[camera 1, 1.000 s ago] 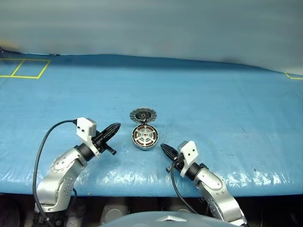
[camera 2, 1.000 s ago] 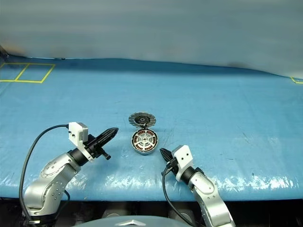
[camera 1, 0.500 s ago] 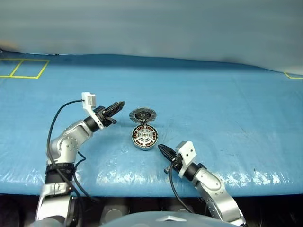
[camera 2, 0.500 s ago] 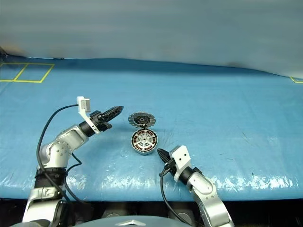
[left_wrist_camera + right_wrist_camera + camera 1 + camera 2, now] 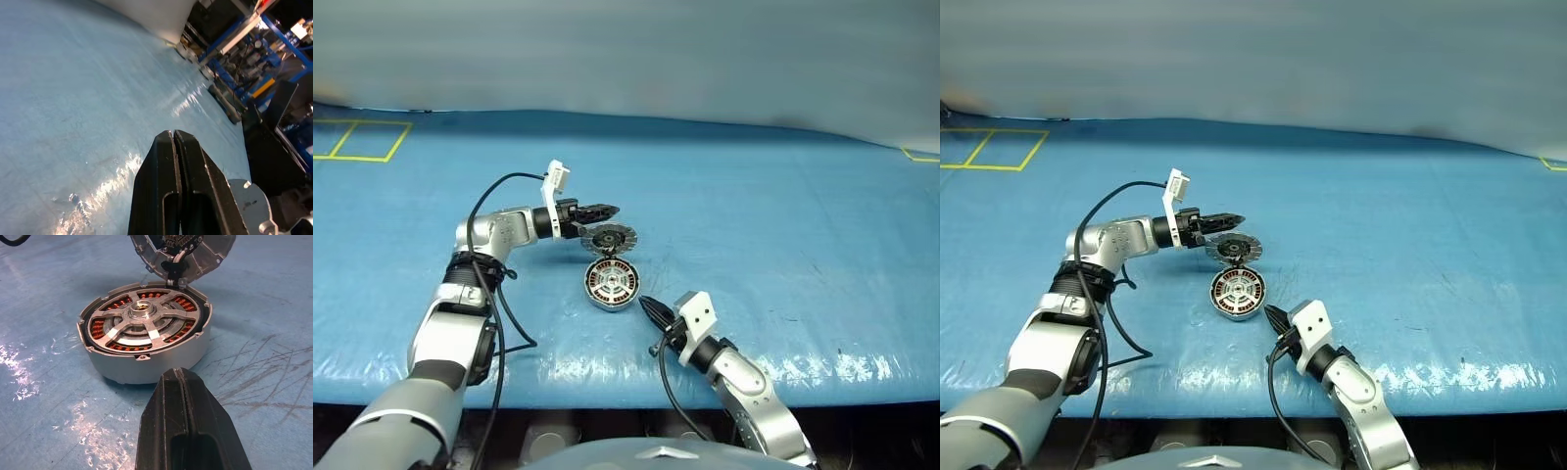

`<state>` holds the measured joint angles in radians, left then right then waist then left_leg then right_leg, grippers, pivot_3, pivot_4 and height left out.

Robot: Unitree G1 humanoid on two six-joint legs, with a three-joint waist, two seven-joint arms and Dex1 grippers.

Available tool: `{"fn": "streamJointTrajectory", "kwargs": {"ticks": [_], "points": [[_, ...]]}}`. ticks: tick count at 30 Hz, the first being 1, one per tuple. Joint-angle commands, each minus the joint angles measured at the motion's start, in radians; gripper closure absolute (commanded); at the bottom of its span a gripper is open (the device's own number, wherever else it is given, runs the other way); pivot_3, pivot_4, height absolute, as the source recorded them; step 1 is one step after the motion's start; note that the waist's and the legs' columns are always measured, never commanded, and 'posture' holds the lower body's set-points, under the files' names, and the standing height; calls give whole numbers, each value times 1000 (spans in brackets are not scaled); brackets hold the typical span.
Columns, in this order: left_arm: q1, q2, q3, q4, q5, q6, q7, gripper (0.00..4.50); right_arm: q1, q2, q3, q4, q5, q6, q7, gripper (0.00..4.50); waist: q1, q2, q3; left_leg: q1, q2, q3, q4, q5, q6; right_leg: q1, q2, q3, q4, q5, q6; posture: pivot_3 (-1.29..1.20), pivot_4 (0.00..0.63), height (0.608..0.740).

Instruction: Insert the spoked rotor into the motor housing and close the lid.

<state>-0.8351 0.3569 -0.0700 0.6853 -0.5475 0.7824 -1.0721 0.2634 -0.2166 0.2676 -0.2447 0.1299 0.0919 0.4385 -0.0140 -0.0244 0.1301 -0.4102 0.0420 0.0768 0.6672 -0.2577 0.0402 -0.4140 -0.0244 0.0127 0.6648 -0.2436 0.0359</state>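
This looks like a robotics lab or industrial workshop. The desk [image 5: 783, 206] is wrapped in a glossy, scuffed blue sheet with yellow tape squares [image 5: 360, 140] marked at its far left corner and a plain pale wall behind it. Beyond the desk edge, the left wrist view shows blue metal racking [image 5: 281, 34] loaded with equipment, dark cabinets and cluttered hardware. An opened motor housing [image 5: 144, 340] with copper windings lies on the sheet.

Spoked rotor [image 5: 145, 321] sits in motor housing [image 5: 146, 363] (lid [image 5: 610, 238] open).
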Motion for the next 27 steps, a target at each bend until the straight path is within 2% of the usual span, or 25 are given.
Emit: {"fn": "streamJointTrajectory", "kwargs": {"ticks": [1,9,17,23,27], "points": [[-41,9,-64,32,69,-5,-105,4435,11,6,-19,-34,-5,-25,-24,4500,1,0,0,0,0,0,0,0,0,0,0,0,0,0,0,0,150,740],[-8,60,-175,-58,148,0,-283,4435,14,24,-14,-21,-18,-23,-56,4500,1,0,0,-1,2,0,0,0,0,-1,0,0,0,-1,0,0,150,740],[60,120,-297,-188,288,-104,-304,4435,-14,35,-12,5,-24,-18,-56,4500,3,0,0,-1,2,-1,1,0,0,0,-1,0,0,-1,-2,0,150,740],[92,121,-279,-236,320,-166,-259,4435,-10,43,-20,-4,-20,-13,-68,4500,3,0,0,-1,2,-1,3,0,1,1,-1,0,1,-3,-5,0,150,740],[216,99,-130,-493,235,-141,-102,4435,26,45,-52,-72,-27,37,-121,4500,1,1,1,-1,3,-1,5,-1,1,0,-2,1,2,-3,-5,0,150,740]]}}
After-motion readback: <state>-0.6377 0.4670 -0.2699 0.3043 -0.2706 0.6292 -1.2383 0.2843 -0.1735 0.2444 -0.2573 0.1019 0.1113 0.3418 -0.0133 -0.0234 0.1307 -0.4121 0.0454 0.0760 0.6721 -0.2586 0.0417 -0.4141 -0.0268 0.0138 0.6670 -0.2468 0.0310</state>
